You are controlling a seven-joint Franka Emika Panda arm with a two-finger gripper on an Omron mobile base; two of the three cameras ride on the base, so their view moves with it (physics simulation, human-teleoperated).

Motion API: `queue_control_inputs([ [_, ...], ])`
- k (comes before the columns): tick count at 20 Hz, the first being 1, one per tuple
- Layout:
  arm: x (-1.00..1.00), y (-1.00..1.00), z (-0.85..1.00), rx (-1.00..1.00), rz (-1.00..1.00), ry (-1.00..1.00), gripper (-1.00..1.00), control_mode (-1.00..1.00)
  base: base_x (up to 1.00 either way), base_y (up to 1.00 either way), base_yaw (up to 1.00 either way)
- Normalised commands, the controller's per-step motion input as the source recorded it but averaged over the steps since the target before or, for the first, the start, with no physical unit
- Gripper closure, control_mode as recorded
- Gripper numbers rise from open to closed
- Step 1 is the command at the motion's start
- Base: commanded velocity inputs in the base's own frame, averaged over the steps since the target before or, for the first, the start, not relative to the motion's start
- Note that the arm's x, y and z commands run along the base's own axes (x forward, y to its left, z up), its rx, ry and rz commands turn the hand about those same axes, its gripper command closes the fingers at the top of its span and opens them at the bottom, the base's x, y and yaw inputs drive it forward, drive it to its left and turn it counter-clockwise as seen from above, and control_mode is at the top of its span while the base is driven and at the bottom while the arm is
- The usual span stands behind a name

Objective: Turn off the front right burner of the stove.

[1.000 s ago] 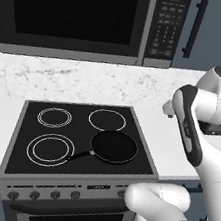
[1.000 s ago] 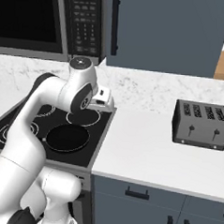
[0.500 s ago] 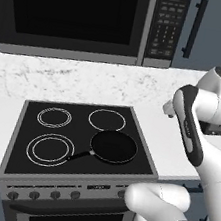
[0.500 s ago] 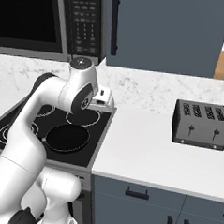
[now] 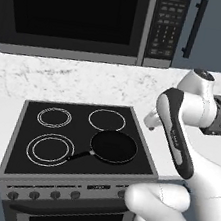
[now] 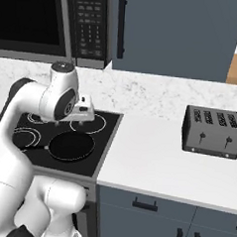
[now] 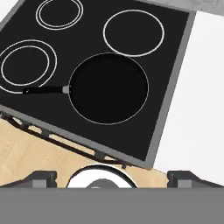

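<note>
Arm has moved left since a second ago — gripper [image 7: 112, 175] still high above the stove [image 5: 32, 170], fingers spread, empty. Front right burner [image 5: 132, 165] under a black pan [image 5: 114, 147]; knobs [image 5: 55, 194] untouched — not yet reached.

Arm folded high, elbow bent — gripper [image 7: 112, 177] pointing down, fingertips spread wide apart

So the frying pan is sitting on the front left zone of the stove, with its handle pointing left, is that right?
Not quite. The frying pan sits on the front right zone of the stove, not the front left; the front left zone, with its double white ring, is bare. The handle does point left, toward that ringed zone. The left base view shows this.
</note>
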Motion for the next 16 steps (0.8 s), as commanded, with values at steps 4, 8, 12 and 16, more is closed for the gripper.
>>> queue_control_inputs([
  [4, -0.61, 1.0, -0.36, -0.22, 0.37, 0.0, -1.0, -1.0, 0.0, 0.0, 0.0],
  [8, -0.98, 1.0, -0.49, -0.45, 0.33, -0.12, -1.0, -1.0, 0.0, 0.0, 0.0],
  [12, -0.87, 1.0, -0.56, -0.5, 0.33, -0.06, -1.0, -1.0, 0.0, 0.0, 0.0],
  [16, -0.53, 1.0, -0.56, -0.48, 0.36, 0.0, -1.0, -1.0, 0.0, 0.0, 0.0],
])
